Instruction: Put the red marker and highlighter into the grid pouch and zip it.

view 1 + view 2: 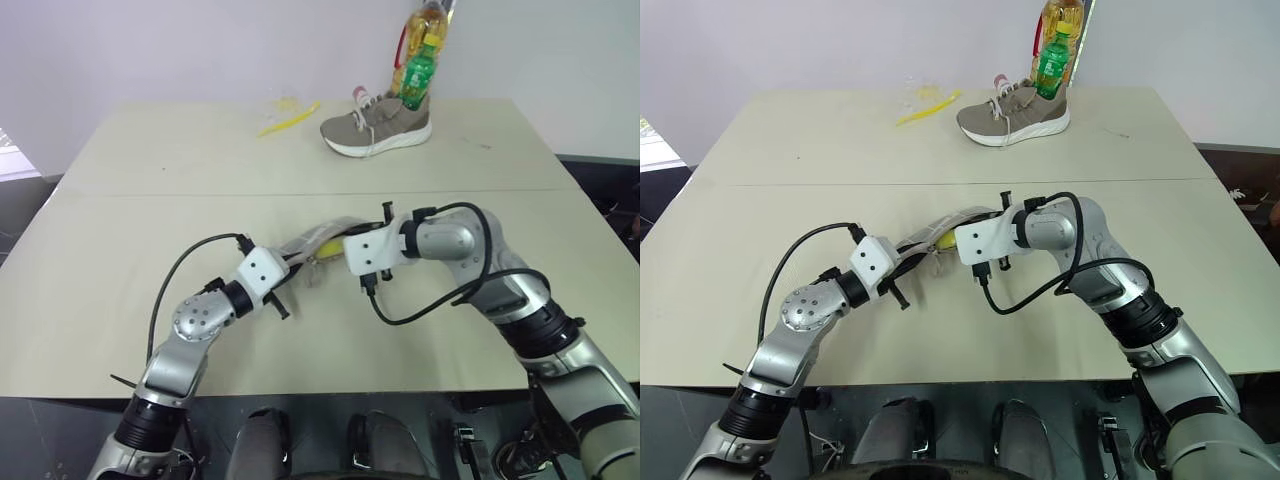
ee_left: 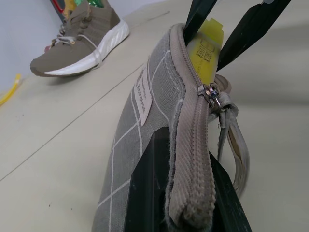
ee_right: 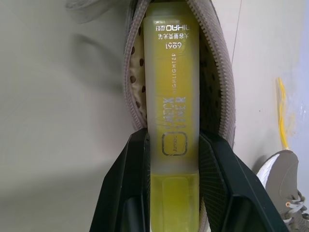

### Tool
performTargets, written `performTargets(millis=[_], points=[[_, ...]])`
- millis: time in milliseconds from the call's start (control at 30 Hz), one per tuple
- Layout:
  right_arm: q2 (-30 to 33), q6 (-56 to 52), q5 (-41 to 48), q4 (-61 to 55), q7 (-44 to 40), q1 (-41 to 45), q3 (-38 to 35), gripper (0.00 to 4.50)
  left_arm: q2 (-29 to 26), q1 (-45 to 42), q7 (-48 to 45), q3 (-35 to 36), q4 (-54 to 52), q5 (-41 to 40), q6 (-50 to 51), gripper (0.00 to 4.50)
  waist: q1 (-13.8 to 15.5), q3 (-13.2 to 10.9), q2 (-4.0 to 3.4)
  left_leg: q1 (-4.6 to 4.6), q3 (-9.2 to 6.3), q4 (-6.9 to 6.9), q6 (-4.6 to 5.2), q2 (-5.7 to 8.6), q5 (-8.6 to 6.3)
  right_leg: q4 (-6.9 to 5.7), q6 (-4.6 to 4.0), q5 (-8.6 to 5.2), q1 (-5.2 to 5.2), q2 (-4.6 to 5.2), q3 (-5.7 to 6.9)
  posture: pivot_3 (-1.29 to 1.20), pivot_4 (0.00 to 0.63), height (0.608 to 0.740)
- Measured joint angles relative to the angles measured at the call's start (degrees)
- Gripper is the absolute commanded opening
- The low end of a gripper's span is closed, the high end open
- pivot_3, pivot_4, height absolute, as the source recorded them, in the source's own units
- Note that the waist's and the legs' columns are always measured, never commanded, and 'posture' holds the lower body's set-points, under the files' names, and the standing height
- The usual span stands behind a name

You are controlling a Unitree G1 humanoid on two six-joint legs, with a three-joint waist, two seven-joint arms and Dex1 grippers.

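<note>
The right tool [image 3: 175, 145] gripped the highlighter [image 3: 175, 87] between its two black fingers, the yellow bar's far end already pushed into the open mouth of the grid pouch [image 2: 145, 121]. The left tool [image 2: 186, 193] was clamped tight on the pouch's near end at the zipper seam, lifting that end off the worktop [image 1: 150, 190]. The zipper pull [image 2: 212, 94] sat partway along the seam with its grey strap hanging beside it. The pouch lay between the two tools, near the middle of the worktop. Its inside showed a dotted lining, but too little of it was in view to tell whether the red marker lay within. Well apart, at the far edge, stood a sneaker [image 1: 377, 127], a green bottle [image 1: 418, 72] and a thin yellow strip [image 1: 287, 118].
</note>
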State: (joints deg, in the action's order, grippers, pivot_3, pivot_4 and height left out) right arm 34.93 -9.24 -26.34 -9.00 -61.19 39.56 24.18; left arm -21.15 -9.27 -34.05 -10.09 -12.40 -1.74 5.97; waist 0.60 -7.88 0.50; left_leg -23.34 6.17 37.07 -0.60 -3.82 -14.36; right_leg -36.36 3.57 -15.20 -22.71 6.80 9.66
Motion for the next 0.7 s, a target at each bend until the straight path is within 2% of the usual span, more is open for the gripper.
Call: performTargets(millis=[33, 100, 267, 467, 700], points=[[-0.06, -0.03, 0.0, 0.0, 0.0, 0.0, 0.0, 0.81, 0.01, 0.0, 0.02, 0.0, 0.0, 0.0, 0.0, 0.0, -0.01, 0.0, 0.0, 0.0, 0.0, 0.0, 0.0, 0.0, 0.0, 0.0, 0.0, 0.0, 0.0, 0.0, 0.0, 0.0, 0.15, 0.702], [-0.09, -0.03, 0.01, 0.0, 0.0, 0.0, -0.04, 1.89, 0.01, 0.01, 0.08, 0.0, 0.0, 0.0, 0.0, 0.0, -0.01, 0.0, 0.0, 0.0, 0.0, 0.0, 0.0, 0.0, 0.0, 0.0, 0.0, 0.0, 0.0, 0.0, 0.0, 0.0, 0.15, 0.702], [-0.75, 1.79, 1.65, -0.17, 0.17, 0.07, -0.21, 4.25, 0.62, -0.05, -0.04, -0.77, -0.25, -0.06, -0.19, 0.0, 0.02, 0.0, 0.0, 0.0, 0.0, 0.0, 0.0, 0.0, 0.0, 0.0, 0.0, 0.0, 0.0, 0.0, 0.0, 0.0, 0.15, 0.702], [1.21, 2.02, 9.77, 0.2, -1.38, 1.4, -6.07, 4.25, 0.32, -0.1, 0.0, 0.4, -0.35, -0.82, -0.22, 0.0, -0.03, 0.0, 0.0, 0.01, -0.02, 0.0, 0.0, -0.01, 0.0, 0.0, 0.0, 0.0, 0.01, -0.01, 0.0, 0.0, 0.15, 0.702], [2.32, -3.79, 20.39, 0.02, -3.66, 2.06, -12.61, 4.25, 0.69, -0.58, 0.09, 2.29, -0.19, -3.68, 1.02, 0.0, -0.01, 0.0, 0.0, 0.01, -0.02, 0.0, 0.01, -0.02, 0.0, 0.0, -0.01, 0.0, 0.01, 0.0, 0.0, 0.0, 0.15, 0.702]])
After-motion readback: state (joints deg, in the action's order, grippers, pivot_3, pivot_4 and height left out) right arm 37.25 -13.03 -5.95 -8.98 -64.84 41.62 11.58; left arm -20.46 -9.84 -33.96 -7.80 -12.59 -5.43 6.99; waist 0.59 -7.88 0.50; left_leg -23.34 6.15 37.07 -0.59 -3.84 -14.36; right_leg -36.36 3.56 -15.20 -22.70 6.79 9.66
